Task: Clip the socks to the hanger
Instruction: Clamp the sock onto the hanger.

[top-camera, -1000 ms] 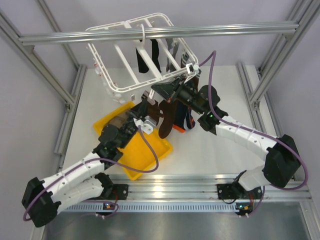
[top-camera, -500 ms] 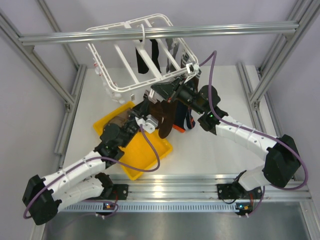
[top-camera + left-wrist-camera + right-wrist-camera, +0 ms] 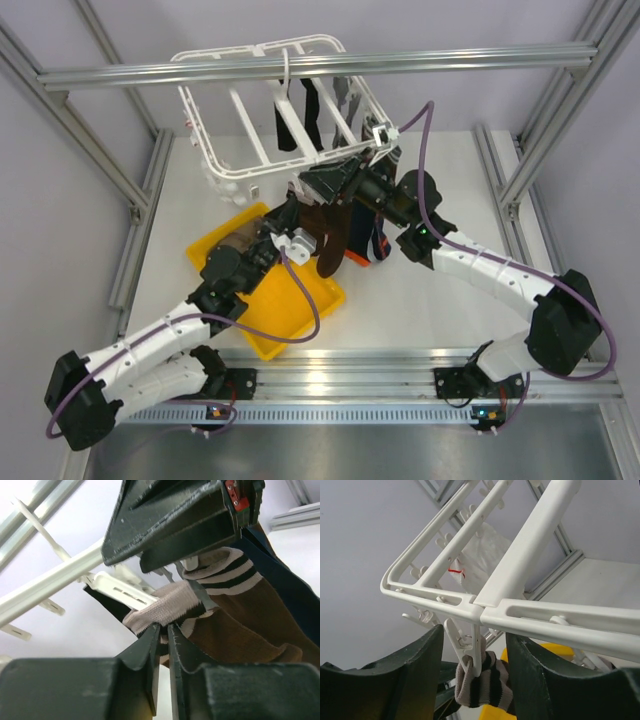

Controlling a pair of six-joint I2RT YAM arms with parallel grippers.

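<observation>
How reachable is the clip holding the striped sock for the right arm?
Probably yes: the right gripper stands open on either side of the clip, with nothing in between. The left gripper pinches the striped sock just below, apparently clear of it.

White arms (image 3: 480, 268), black fingers (image 3: 415, 665), purple cables (image 3: 314, 300)

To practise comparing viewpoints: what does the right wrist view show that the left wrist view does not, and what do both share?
Only right wrist: the view between the spread right fingers, and a bit of yellow tray. Only left wrist: the left fingers pinching that cuff, the sock's brown body, a navy sock. Both: the striped sock, white clip and white hanger.
</observation>
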